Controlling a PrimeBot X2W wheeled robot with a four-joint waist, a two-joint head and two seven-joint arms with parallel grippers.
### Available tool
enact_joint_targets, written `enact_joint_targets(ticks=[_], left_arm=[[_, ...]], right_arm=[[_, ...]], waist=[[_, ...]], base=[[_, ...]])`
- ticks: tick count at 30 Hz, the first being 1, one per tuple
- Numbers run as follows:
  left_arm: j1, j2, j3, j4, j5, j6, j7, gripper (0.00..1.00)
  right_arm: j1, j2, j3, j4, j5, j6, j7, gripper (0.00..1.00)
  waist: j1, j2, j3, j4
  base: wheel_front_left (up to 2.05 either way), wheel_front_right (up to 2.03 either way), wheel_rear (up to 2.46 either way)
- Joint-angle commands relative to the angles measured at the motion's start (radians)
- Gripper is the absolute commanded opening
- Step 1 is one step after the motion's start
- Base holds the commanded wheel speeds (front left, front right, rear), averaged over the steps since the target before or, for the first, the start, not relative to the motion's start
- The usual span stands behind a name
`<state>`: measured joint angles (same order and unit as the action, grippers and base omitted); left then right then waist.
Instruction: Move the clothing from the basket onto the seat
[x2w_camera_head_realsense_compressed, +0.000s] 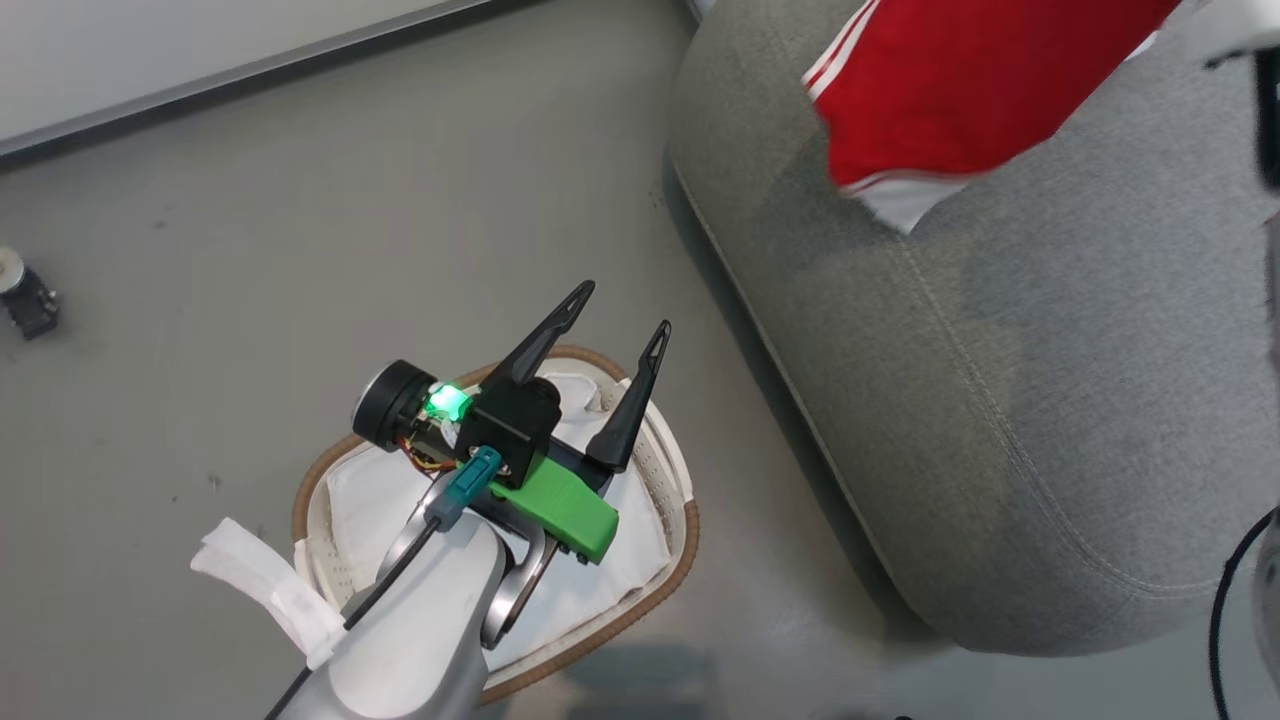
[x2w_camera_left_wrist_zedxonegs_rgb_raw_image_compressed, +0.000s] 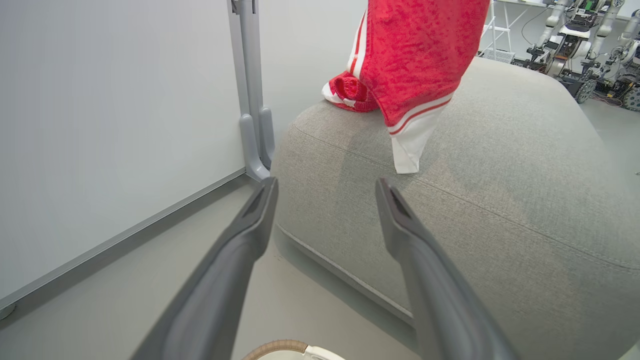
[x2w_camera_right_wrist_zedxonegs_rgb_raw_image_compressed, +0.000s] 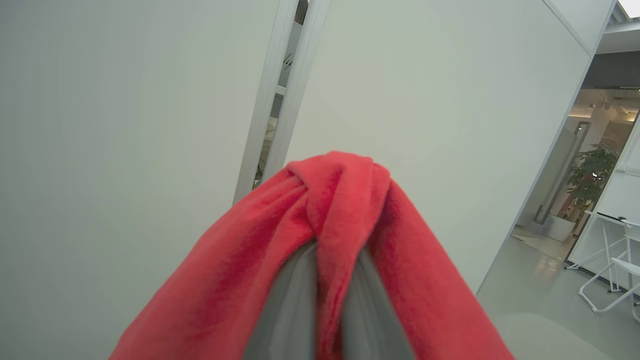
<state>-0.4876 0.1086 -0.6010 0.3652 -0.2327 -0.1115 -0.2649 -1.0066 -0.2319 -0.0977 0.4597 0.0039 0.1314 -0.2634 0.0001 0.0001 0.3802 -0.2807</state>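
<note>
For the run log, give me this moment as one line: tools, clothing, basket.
left tool: open, empty, above basket | right tool: shut on clothing, hanging over seat | basket: white liner showing

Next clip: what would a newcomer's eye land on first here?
The bright red clothing, hanging over the grey seat at the head view's upper right, bunched in the right gripper. Next, the left gripper, open, green light glowing, above the basket on the floor.

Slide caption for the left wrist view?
Open left gripper above the basket, fingers pointing toward the grey seat, over which the red clothing hangs from above.
</note>
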Motion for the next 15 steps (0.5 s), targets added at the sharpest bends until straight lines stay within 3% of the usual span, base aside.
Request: enact_joint_targets(ticks=[1,9,12,15], left_arm=[[-0.023,0.000,0.008,-0.007,0.012,-0.003,0.001,1.00],[-0.040,-0.014,0.023,-0.041,0.029,-0.005,0.001,1.00],[-0.028,-0.013,0.031,-0.055,0.034,-0.006,0.001,1.00],[-0.016,-0.003,0.039,-0.060,0.040,-0.007,0.001,1.00]], right_arm=[[-0.057,-0.029,-0.028,0.031,-0.013,-0.001,-0.002,0.00],[-0.283,-0.241,-0.164,0.197,-0.111,-0.001,0.039,0.00],[-0.277,-0.284,-0.219,0.245,-0.151,-0.001,0.041,0.00],[-0.226,-0.288,-0.276,0.317,-0.176,-0.001,0.035,0.00]], waist=[[-0.0001,-0.0001,0.090,0.098],[-0.0001,-0.0001,0.171,0.238],[-0.0001,-0.0001,0.195,0.268],[-0.0001,-0.0001,0.218,0.285]], base=[[0.00,0.00,0.00],[0.00,0.00,0.00],[0.00,0.00,0.00],[0.00,0.00,0.00]])
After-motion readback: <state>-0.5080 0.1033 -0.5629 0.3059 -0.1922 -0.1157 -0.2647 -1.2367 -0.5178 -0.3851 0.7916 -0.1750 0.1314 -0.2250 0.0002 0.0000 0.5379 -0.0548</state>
